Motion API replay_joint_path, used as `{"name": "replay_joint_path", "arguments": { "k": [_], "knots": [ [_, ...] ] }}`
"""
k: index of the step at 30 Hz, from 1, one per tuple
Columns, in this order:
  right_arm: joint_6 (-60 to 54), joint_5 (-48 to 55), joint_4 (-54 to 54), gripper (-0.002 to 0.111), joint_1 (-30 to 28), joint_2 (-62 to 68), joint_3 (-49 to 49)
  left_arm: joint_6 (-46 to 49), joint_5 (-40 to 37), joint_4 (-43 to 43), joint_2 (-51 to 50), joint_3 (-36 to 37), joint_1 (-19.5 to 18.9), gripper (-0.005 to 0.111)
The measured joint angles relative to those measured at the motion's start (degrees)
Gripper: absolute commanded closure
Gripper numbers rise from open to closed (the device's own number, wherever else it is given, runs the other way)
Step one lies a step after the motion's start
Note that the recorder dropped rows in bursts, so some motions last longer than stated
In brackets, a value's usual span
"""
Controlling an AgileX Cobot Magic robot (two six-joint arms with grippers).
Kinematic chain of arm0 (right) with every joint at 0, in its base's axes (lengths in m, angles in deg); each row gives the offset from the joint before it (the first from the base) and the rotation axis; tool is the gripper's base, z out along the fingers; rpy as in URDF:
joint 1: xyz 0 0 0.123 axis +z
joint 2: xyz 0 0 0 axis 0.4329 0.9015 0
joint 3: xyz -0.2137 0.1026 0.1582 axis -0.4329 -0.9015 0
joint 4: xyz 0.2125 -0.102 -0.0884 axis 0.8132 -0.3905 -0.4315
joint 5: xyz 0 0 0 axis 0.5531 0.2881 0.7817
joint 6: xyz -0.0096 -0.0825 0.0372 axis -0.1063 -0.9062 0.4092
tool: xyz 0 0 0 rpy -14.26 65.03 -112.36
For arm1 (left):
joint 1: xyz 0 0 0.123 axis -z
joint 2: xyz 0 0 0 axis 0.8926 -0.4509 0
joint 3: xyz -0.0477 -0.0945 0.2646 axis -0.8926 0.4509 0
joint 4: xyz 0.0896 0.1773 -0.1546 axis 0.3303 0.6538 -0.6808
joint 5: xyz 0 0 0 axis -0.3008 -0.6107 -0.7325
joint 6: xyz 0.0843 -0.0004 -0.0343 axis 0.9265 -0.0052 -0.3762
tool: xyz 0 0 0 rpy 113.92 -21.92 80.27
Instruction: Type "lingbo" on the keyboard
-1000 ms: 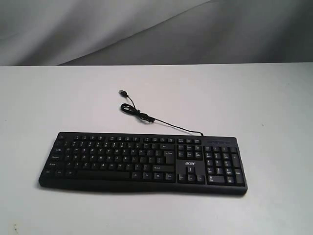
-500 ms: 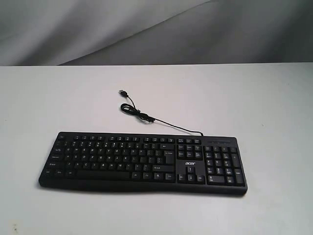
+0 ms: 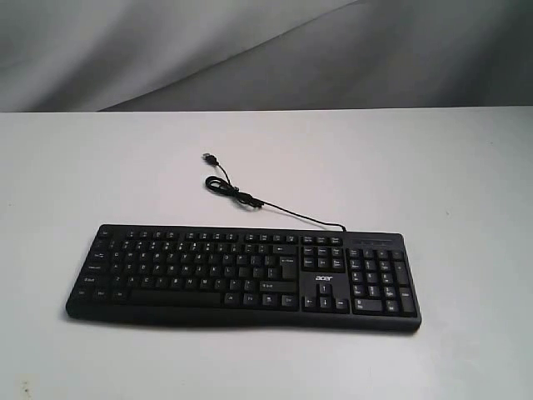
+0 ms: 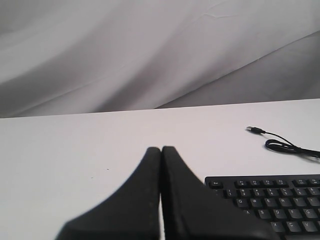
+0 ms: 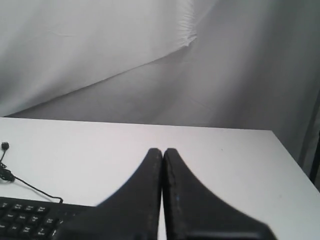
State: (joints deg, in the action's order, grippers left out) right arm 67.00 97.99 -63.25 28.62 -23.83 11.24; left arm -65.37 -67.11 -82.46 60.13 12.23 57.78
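The wide black keyboard (image 3: pixel 241 275) with white legends and an "acer" logo lies flat on the white table, number pad at the right. Its thin black USB cable (image 3: pixel 250 200) coils behind it, plug lying loose. Neither arm shows in the exterior view. In the left wrist view my left gripper (image 4: pixel 161 149) is shut with nothing in it, above bare table beside the keyboard (image 4: pixel 270 200) at its Esc corner. In the right wrist view my right gripper (image 5: pixel 163 150) is shut and empty, with a corner of the keyboard (image 5: pixel 25 215) and the cable (image 5: pixel 20 182) off to one side.
The white table (image 3: pixel 450 167) stretches wide on all sides of the keyboard. Grey draped cloth (image 3: pixel 250 50) hangs behind the far edge. The table's edge and a dark gap (image 5: pixel 310 160) show in the right wrist view.
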Motion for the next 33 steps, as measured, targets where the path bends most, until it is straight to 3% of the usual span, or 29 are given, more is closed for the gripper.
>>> {"name": "replay_joint_path", "arguments": {
  "k": [7, 14, 33],
  "knots": [
    [1.0, 0.1, 0.0, 0.108, -2.8, -1.8, -6.1, 0.0, 0.0, 0.0, 0.0, 0.0, 0.0, 0.106],
    [1.5, 5.6, 0.0, 0.108, -4.1, -1.9, -6.4, 0.0, 0.0, 0.0, 0.0, 0.0, 0.0, 0.106],
    [1.6, 6.0, 0.0, 0.108, -4.1, -1.9, -6.4, 0.0, 0.0, 0.0, 0.0, 0.0, 0.0, 0.106]
  ]
}}
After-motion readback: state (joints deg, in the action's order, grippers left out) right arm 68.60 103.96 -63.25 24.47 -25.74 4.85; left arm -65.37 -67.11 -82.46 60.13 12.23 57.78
